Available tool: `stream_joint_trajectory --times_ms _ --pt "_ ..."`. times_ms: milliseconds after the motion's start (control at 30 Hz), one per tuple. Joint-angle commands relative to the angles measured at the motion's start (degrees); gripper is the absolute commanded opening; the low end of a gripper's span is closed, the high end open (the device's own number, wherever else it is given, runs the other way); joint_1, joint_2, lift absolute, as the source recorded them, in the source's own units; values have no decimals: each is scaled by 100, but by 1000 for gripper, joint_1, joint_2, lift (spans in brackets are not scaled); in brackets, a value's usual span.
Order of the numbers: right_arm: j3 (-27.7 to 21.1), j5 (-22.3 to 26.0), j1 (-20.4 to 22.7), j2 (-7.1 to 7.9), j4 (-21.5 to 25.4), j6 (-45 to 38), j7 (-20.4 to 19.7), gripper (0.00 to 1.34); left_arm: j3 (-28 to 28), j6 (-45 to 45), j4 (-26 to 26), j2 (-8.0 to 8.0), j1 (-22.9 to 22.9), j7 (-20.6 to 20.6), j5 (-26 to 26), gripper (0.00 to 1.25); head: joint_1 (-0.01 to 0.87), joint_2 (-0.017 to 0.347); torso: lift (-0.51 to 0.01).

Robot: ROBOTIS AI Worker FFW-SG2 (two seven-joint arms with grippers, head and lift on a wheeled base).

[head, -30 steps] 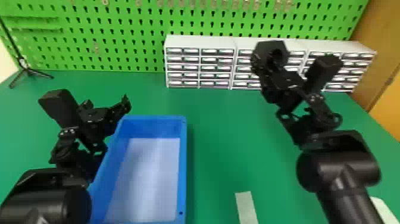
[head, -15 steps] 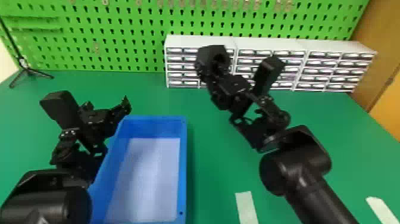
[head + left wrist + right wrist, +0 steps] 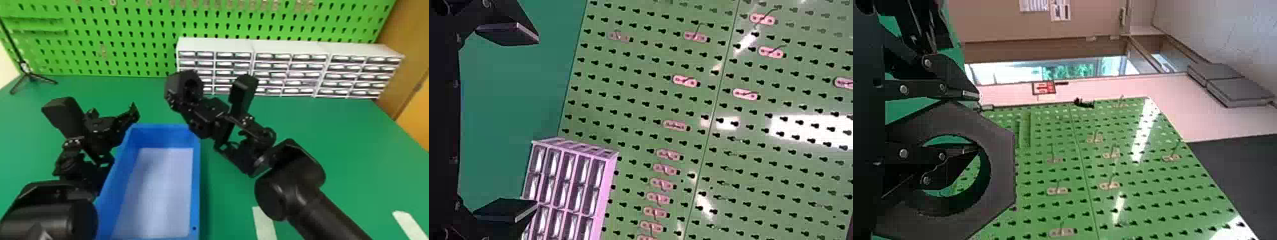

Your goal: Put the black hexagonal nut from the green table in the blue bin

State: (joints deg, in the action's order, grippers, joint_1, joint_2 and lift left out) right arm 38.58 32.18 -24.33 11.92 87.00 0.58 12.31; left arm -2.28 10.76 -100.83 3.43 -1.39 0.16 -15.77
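Head view: the black hexagonal nut [image 3: 183, 83] is held aloft beyond the far right part of the blue bin [image 3: 200, 178], its hole plainly visible. The right gripper [image 3: 179, 103] has it in its grasp. The right wrist view confirms the hold: one finger [image 3: 955, 92] lies along the outside of the nut and the other [image 3: 960, 150] passes into the hole, the wall of the nut clamped between them.

The left gripper [image 3: 112, 115] stands near the bin's left wall, at its far end. In the left wrist view its two fingers [image 3: 506, 32] are spread well apart; condition recorded as released, with green table surface seen between them.

The bin rests on the green table [image 3: 351, 143], its pale floor in sight. Two pale strips [image 3: 264, 223] lie on the table to the right of the bin, apart from each other. At the rear, white drawer units [image 3: 290, 46] stand before a green pegboard [image 3: 127, 19]. A small black tripod [image 3: 27, 75] stands at the far left.
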Motion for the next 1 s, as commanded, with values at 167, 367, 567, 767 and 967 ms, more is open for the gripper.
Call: stream_joint_trajectory --times_ms 167,367,567,767,967 --pt "440 183 -107 21 -95 -31 8 327 -89 -162 81 0 -19 160 109 1123 692 8 -97" --pt "572 254 -151 29 -121 -75 8 327 -159 -170 213 0 -80 177 144 1123 692 8 -97" --pt "730 359 -239 29 -174 -102 8 327 -177 -179 283 0 -115 177 171 1123 692 8 -97" --pt "879 465 -292 38 -209 -128 8 331 -185 -179 309 0 -142 177 179 1121 692 8 -97" --pt "994 553 -354 56 -227 -154 17 333 -185 -188 353 0 -177 177 179 1123 692 8 -97"
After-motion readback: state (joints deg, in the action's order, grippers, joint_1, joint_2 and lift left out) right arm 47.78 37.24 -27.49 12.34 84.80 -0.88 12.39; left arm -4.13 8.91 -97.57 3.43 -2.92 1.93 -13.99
